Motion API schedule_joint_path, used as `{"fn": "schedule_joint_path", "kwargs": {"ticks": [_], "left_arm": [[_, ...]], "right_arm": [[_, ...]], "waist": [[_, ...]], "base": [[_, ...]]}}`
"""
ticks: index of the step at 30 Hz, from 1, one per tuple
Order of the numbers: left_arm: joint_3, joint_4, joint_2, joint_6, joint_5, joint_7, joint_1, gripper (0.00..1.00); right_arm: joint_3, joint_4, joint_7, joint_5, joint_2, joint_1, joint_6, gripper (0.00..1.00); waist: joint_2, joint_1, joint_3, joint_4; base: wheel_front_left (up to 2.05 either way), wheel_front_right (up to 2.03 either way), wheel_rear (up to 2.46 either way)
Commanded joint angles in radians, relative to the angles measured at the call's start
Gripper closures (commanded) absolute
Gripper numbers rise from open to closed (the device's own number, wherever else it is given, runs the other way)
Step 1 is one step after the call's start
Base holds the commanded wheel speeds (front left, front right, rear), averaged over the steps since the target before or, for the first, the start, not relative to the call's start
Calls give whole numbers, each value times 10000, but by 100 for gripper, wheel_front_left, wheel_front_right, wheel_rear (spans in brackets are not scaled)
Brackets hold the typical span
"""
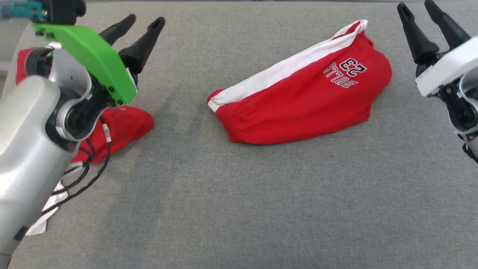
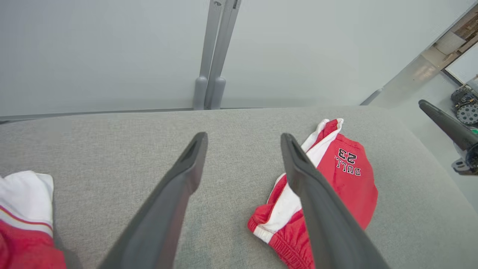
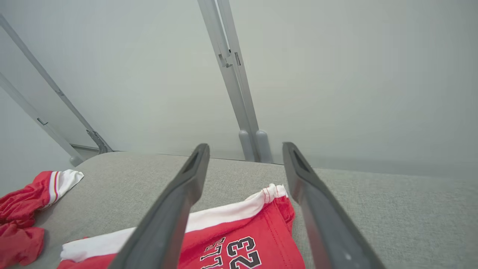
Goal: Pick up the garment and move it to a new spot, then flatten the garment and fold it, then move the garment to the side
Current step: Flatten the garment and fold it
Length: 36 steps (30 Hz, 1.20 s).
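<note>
The garment (image 1: 298, 101) (red shorts with a white side band and a "BULLS 23" print) lies near the middle of the grey cloth-covered table (image 1: 239, 205), a little toward the robot's right, doubled over on itself into a lopsided wedge with the white band running along its far edge. It looks loosely dropped rather than smoothed, so I would judge the flattening and folding are not yet done. Both arms hang above the table on either side of it, well apart from the cloth. The left gripper (image 1: 145, 20) has its fingers spread wide and nothing between them, and so does the right gripper (image 1: 415, 7), which sits just off the garment's far right corner, a fair place to start from for taking hold of it. A second red garment (image 1: 129, 125) lies crumpled at the table's left edge, partly under the left forearm, out of the way of the working spot
</note>
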Motion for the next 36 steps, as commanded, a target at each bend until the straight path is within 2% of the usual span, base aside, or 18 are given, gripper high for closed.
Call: {"fn": "schedule_joint_path", "kwargs": {"ticks": [1,6,9,14,19,22,27,31,36], "left_arm": [[33,-94,268,185,547,-754,469,0],[98,-803,496,964,1546,-3153,2051,0],[281,-1325,496,1614,1886,-4400,3189,0],[923,-2083,197,2468,2612,-4970,4822,0],[2890,-3126,-965,2765,4679,-4972,6797,0],[3728,-3468,-1680,2717,5897,-4974,7843,0],[4664,-3515,-2742,2149,7237,-4975,8961,0],[5131,-3281,-3236,1696,7987,-4976,9272,0],[5539,-3029,-3772,1130,8362,-4976,9418,0]], "right_arm": [[-84,51,-451,-278,-13,424,5,0],[-1142,-59,-995,-1218,316,1696,5,0],[-2704,-716,-994,-2318,898,2796,5,0],[-4526,-1794,-996,-3784,1950,4642,5,0],[-5422,-2245,-998,-4651,2863,6143,5,0],[-5676,-2380,-998,-4813,3210,6564,5,0],[-5747,-2458,-998,-5051,3360,6865,5,0],[-5682,-2339,-998,-5118,3291,6733,5,0],[-5493,-1674,-988,-4895,3107,6182,5,0]], "waist": [[0,0,-683,-204],[0,0,-1079,-258],[0,0,-1227,-315],[0,0,-1376,-383],[0,0,-1516,-435],[0,0,-1611,-503],[0,0,-1682,-557],[0,0,-1738,-543],[0,0,-1566,-411]], "base": [[0,0,0],[0,0,0],[0,0,0],[0,0,0],[0,0,0],[0,0,0],[0,0,0],[0,0,0],[0,0,0]]}}
